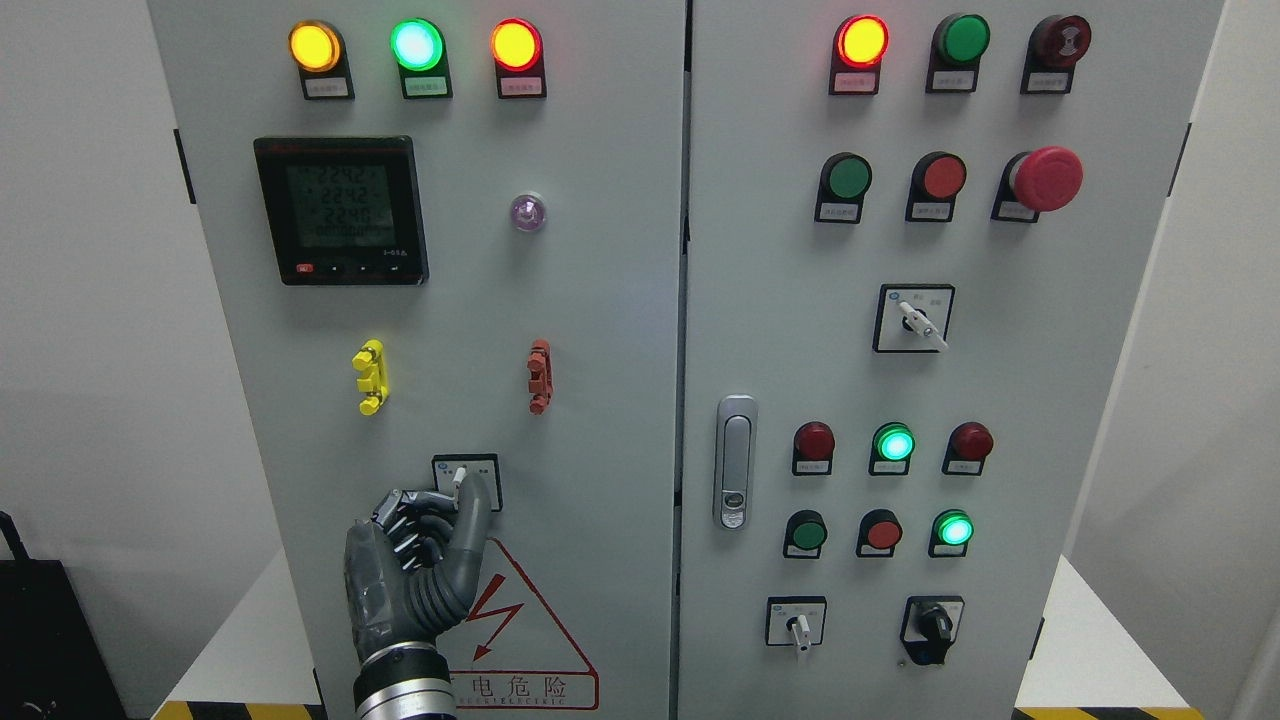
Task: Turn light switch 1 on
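At the left door's lower part, left hand (pixel 415 560) raised upright, fingers pinched on the selector switch (pixel 461 478).

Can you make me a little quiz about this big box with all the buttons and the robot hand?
1. True or false: the left hand pinches the small selector switch on the left door.
2. What colour is the middle lamp in the top row on the left door: A red, B green, C blue?
3. Fill in: the big red mushroom button sits on the ____ door.

Key: 1 true; 2 B; 3 right.
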{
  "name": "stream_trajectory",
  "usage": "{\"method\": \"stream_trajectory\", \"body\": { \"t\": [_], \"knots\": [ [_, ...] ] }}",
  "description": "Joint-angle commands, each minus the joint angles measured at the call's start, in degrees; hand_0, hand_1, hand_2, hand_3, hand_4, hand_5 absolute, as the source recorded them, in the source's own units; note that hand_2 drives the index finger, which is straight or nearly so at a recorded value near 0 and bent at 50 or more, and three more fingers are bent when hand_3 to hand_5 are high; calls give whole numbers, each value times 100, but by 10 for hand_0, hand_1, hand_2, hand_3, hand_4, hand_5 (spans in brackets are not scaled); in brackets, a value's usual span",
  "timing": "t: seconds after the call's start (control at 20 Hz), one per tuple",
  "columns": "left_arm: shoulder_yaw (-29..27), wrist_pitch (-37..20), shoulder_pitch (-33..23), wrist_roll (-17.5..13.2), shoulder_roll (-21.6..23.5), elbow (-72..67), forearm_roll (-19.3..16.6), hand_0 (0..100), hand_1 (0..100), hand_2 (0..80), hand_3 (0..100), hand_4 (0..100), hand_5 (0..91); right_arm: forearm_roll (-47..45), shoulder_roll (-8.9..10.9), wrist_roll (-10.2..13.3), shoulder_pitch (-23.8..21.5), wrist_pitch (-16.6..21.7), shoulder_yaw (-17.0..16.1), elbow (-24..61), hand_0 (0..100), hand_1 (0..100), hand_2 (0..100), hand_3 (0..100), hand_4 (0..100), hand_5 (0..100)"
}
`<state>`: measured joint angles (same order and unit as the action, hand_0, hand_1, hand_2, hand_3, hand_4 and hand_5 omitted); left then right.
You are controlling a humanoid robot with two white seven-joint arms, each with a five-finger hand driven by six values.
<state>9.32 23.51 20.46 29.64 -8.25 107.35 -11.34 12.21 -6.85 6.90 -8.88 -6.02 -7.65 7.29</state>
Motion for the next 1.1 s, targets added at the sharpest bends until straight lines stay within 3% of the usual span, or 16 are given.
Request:
{"method": "stream_trajectory", "body": {
  "t": [0.0, 1.05],
  "knots": [
    [0, 39, -7, -11, 7, -12, 0, 248, 518, 625, 841, 853, 759, 1, 0, -5, 0, 5, 0, 0, 54, 0, 0, 0, 0, 0],
    [18, 39, 11, -20, -2, -12, 9, 370, 477, 625, 839, 851, 733, 1, 0, 4, 0, 5, 0, 0, 54, 0, 0, 0, 0, 0]
  ]
}}
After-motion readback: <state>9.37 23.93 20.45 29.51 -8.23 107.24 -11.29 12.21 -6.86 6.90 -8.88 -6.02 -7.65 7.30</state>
